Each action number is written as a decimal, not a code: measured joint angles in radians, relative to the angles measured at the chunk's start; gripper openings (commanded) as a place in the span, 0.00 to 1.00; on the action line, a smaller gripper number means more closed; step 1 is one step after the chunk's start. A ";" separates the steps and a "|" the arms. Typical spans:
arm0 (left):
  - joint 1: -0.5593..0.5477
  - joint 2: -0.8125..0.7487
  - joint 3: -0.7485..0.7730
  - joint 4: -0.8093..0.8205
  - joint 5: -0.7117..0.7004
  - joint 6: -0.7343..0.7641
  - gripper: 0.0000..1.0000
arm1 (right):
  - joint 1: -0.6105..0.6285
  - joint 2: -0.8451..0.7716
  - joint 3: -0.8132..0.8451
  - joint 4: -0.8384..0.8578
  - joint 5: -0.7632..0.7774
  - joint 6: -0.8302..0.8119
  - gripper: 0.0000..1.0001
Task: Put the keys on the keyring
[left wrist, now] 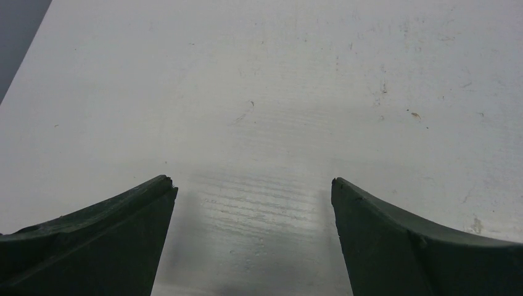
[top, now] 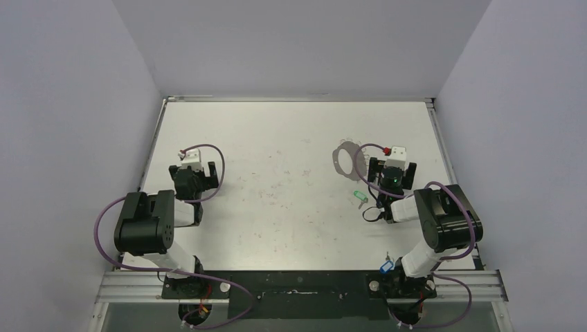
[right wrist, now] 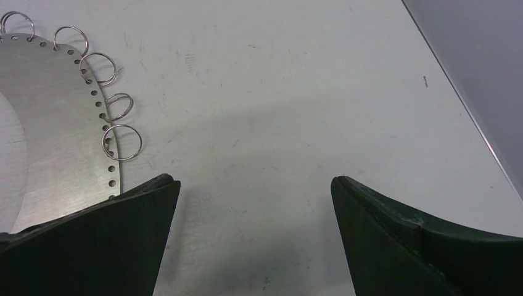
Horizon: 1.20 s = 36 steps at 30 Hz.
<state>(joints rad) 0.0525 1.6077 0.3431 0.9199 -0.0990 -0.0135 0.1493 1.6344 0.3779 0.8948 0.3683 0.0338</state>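
- Right wrist view: the right gripper [right wrist: 253, 179] has its two dark fingers [right wrist: 105, 240] spread wide, with nothing between them but scuffed white table [right wrist: 259, 92].
- A flat, pale-grey brushed-metal keyring [right wrist: 55, 123], with a row of small holes along its rim, lies on the table at the left of that view. Small wire split rings [right wrist: 121, 142] hang from the holes on its outer edge.
- The finger on the left of the view overlaps the keyring's near edge. Whether it touches the metal cannot be told.
- On the other side the table's right edge runs close by, with the grey wall [right wrist: 487, 49] beyond it. Room is narrow there and open straight ahead.
- Left wrist view: the left gripper [left wrist: 251, 180] is just as wide open and holds nothing. Only table surface shows between and ahead of its fingers [left wrist: 92, 240], and the table's left edge cuts across the upper-left corner.
- Top external view: the tiny green-tagged key [top: 358, 198] lies on the table just beside the right gripper, on the side towards the table's middle and nearer the arm bases than the keyring.
- The tiny blue-tagged key [top: 386, 265] sits at the near table edge, just beside the right arm's base [top: 408, 280].
- The left gripper is well apart from the keyring and both keys, with the broad middle of the table between the arms.
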 measured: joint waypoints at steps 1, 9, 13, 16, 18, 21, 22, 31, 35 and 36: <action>-0.002 0.000 0.000 0.000 -0.002 0.000 0.97 | 0.000 0.000 0.000 0.000 0.000 0.000 1.00; -0.008 -0.003 0.000 -0.002 -0.007 0.010 0.97 | 0.000 0.000 0.000 0.000 0.000 0.000 1.00; -0.074 -0.134 0.008 -0.163 -0.040 0.048 0.97 | 0.003 -0.013 0.002 -0.031 0.002 -0.001 1.00; -0.149 -0.328 0.090 -0.381 -0.031 0.043 0.97 | 0.016 -0.119 0.050 -0.253 0.005 0.009 1.00; -0.163 -0.433 0.167 -0.499 0.003 0.011 0.97 | 0.017 -0.227 0.138 -0.430 0.004 0.056 1.00; -0.162 -0.558 0.273 -0.642 0.075 -0.064 0.97 | 0.016 -0.399 0.254 -0.573 -0.011 0.146 1.00; -0.162 -0.587 0.303 -0.697 0.097 -0.097 0.97 | 0.014 -0.459 0.272 -0.600 -0.019 0.173 1.00; -0.104 -0.679 0.306 -1.031 0.214 -0.447 0.97 | 0.005 -0.708 0.294 -0.882 -0.027 0.373 1.00; -0.061 -0.723 0.204 -1.030 0.304 -0.540 0.97 | 0.001 -0.630 0.302 -0.922 -0.113 0.395 1.00; -0.050 -0.724 0.190 -1.029 0.330 -0.561 0.97 | 0.002 -0.586 0.312 -0.931 -0.139 0.397 1.00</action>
<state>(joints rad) 0.0025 0.8837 0.5331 -0.1089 0.2310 -0.5747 0.1516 1.0481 0.6903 -0.0364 0.2291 0.4305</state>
